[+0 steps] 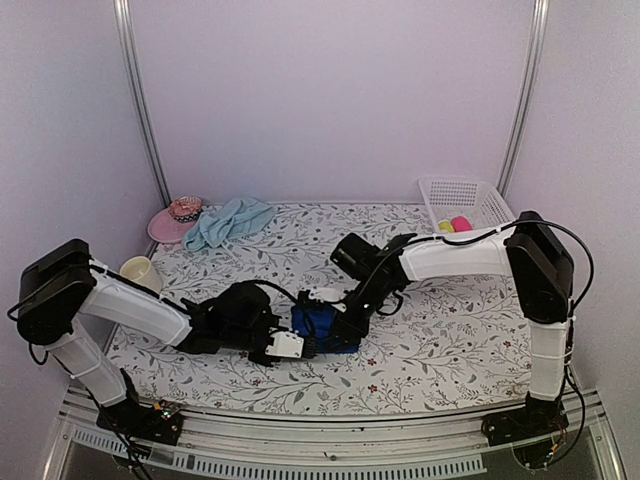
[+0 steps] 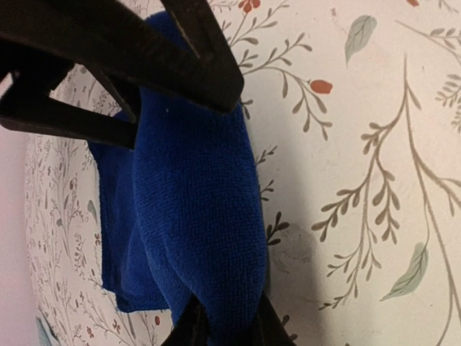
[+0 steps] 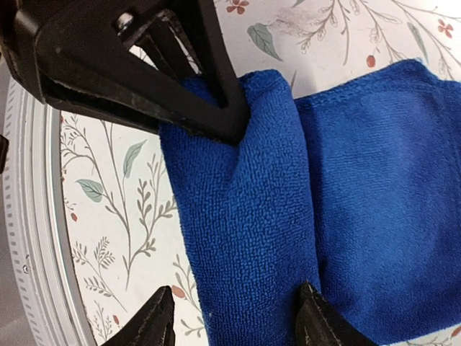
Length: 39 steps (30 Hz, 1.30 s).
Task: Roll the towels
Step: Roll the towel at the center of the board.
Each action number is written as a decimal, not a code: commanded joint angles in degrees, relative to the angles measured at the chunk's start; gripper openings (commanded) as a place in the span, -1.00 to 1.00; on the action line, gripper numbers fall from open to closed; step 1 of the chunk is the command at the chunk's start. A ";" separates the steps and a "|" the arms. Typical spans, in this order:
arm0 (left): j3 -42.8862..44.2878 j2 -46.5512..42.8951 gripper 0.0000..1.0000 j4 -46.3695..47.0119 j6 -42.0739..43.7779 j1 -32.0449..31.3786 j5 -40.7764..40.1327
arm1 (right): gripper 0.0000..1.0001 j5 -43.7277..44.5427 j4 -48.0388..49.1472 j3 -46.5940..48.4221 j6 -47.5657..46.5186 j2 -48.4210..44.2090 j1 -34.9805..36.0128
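With your left claw (image 2: 223, 209) pinched nearly shut on the rolled edge of the royal blue towel (image 1: 322, 324) and your right claw (image 3: 234, 223) half open astride that same roll, turn both ends together toward the flat cloth beyond the fingers, level and snug.

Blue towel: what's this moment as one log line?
deep blue cloth towel, partly rolled | left gripper: clamped on it | right gripper: straddling it, grip unclear

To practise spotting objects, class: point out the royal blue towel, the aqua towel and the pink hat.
royal blue towel (image 1: 319, 323): top external view, its visible folded middle.
aqua towel (image 1: 228, 222): top external view, middle of the crumpled cloth.
pink hat (image 1: 162, 229): top external view, its brim.
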 commanded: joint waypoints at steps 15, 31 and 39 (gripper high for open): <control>14.90 7.45 -0.64 -30.36 -9.04 6.56 13.56 | 0.27 20.68 23.44 -25.24 -5.20 -23.22 3.21; 24.88 14.17 -0.63 -40.65 -9.53 12.54 21.19 | 0.27 28.34 42.06 -34.54 -17.33 -24.28 10.32; 27.61 16.84 -0.61 -43.73 -9.25 13.79 23.02 | 0.26 29.44 41.98 -30.94 -18.98 -18.83 11.03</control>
